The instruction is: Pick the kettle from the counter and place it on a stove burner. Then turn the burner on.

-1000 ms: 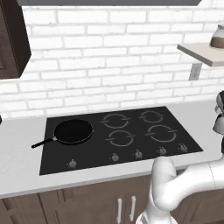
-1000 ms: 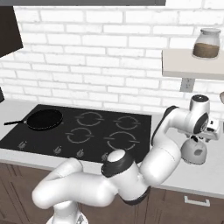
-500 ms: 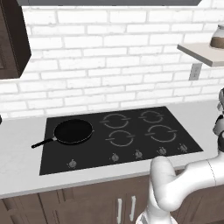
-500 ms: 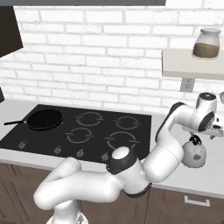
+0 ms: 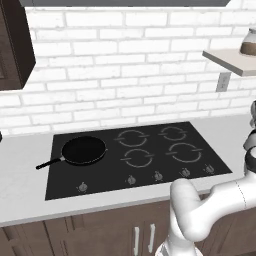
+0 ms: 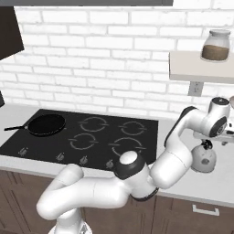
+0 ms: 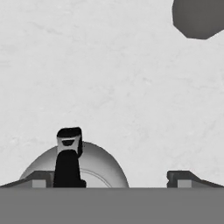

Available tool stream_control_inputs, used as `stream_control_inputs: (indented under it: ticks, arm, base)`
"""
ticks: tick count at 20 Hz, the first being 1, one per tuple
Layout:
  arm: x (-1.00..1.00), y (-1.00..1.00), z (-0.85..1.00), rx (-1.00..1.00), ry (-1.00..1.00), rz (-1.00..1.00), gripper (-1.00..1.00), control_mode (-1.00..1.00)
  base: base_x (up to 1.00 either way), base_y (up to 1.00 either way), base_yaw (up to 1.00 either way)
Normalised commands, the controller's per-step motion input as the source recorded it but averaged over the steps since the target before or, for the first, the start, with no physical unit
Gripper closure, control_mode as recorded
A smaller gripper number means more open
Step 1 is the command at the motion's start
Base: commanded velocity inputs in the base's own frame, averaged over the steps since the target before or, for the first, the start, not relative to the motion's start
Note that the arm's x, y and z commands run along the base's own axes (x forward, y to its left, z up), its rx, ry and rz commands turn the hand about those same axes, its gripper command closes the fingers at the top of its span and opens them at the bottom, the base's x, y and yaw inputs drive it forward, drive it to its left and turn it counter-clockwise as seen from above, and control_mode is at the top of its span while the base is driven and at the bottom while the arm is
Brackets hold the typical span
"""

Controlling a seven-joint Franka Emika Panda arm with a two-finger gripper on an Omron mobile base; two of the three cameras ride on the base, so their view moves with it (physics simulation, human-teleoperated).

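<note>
Nearest the camera on the hand, the kettle (image 7: 74,168) sat low in the frame as a pale dome with its dark handle standing up, and the gripper (image 7: 112,177) hung just above it with its two dark finger tips spread wide, one to each side. The claw was released and held nothing; the dome lay off toward one fingertip (image 7: 39,177) rather than centred between the two (so some lining up probably remained before a grasp).

In the right base view the kettle (image 6: 204,157) rested on the counter (image 6: 219,183), to the right of the black cooktop (image 6: 146,132) and well apart from any burner marking. The gripper (image 6: 218,135) was poised over its top, and the white arm reached across from the base toward it.

Farther off, the stove burner (image 6: 130,145) nearest the kettle lay bare and dark, with no red glow on any ring. The row of knobs (image 5: 158,175) ran along the cooktop's front edge. The frying pan (image 5: 83,149) occupied the far left ring.

As a judgement, the task was at its very start: the kettle was not yet grasped, so the lift, the carry to a burner, the set-down and the turning of a knob were all left to do.

Beyond, a glass jar (image 6: 215,45) stood on the wall shelf (image 6: 196,66).
</note>
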Motion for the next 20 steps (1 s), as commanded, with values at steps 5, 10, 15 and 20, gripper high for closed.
stream_control_inputs:
  ticks: [5, 10, 15, 20]
  arm:
    - [-0.01, 0.00, -0.43, -0.10, 0.03, 0.05, -1.00, -1.00]
    - [0.00, 0.00, -0.17, -0.01, 0.00, 0.01, 1.00, -1.00]
    - [0.00, 0.00, 0.00, 0.00, 0.00, 0.00, 1.00, -1.00]
    - [-0.14, 0.00, 0.00, 0.03, -0.01, 0.00, 1.00, -1.00]
  base:
    - [0.00, 0.00, 0.00]
    - [0.00, 0.00, 0.00]
    - [0.00, 0.00, 0.00]
    - [0.00, 0.00, 0.00]
